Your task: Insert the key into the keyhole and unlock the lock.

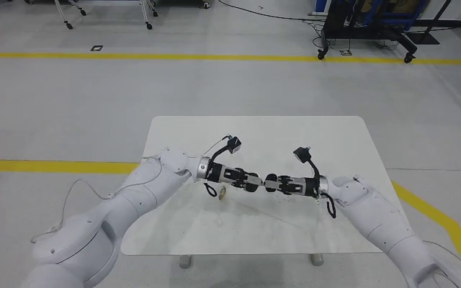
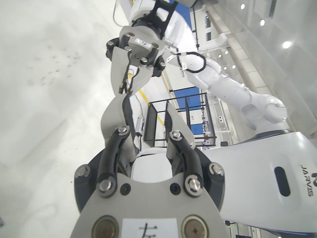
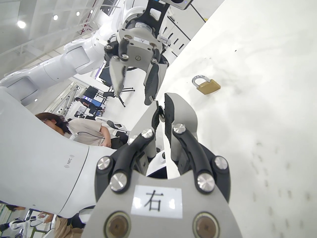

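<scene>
1. Padlock lay flat on the white worktop, just left of centre in the top view and right below the left forearm. Its shackle looked closed and nothing touched it.
2. The right gripper hung near the middle of the top view, above the worktop. Its jaws were pressed almost together on a small metal piece that I took for the key.
3. The left gripper faced it tip to tip, with its jaws spread and holding nothing. Its tips came very close to the right one's, but I could not tell whether they touched.
4. By my judgement the task was at an early stage: the key seemed lifted and pinched, and that was all.
5. Left to do: steady or pick up the padlock, line the key up with the keyhole, push it in and turn it. The keyhole itself could not be made out.
</scene>
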### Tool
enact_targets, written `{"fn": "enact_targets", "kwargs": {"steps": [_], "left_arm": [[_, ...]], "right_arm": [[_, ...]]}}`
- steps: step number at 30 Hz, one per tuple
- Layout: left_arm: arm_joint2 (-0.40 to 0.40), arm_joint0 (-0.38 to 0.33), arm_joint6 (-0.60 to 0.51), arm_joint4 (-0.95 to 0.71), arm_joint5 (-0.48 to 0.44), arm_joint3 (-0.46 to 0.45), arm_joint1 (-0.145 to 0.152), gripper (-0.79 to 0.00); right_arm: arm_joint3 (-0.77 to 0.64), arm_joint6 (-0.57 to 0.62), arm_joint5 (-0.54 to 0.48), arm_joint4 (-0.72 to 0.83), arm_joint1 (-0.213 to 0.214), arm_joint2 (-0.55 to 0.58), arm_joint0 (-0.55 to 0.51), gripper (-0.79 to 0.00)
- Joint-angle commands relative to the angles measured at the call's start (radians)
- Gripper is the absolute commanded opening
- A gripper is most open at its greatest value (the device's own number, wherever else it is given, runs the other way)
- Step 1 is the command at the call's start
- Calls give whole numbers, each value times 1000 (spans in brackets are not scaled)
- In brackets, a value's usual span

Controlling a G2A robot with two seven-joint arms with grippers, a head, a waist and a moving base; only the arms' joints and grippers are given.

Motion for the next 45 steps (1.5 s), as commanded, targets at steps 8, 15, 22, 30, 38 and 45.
{"fn": "enact_targets", "kwargs": {"steps": [8,15,22,30,38,45], "left_arm": [[-116,19,117,162,-116,-13,123,0],[-116,19,117,162,-116,-13,123,0],[-111,20,302,502,-80,-61,144,0],[-188,196,604,1228,415,-573,301,0],[-257,379,379,1553,752,-978,406,-197],[-285,410,334,1580,743,-996,410,-394]], "right_arm": [[-85,-149,-37,1,39,197,-117,-785],[-161,-202,-37,-9,53,298,-202,-785],[-161,-202,-37,-9,53,298,-202,-785],[-161,-202,-37,-9,53,298,-202,-785],[-161,-202,-37,-9,53,298,-202,-785],[-161,-202,-37,-9,53,298,-202,-785]]}}
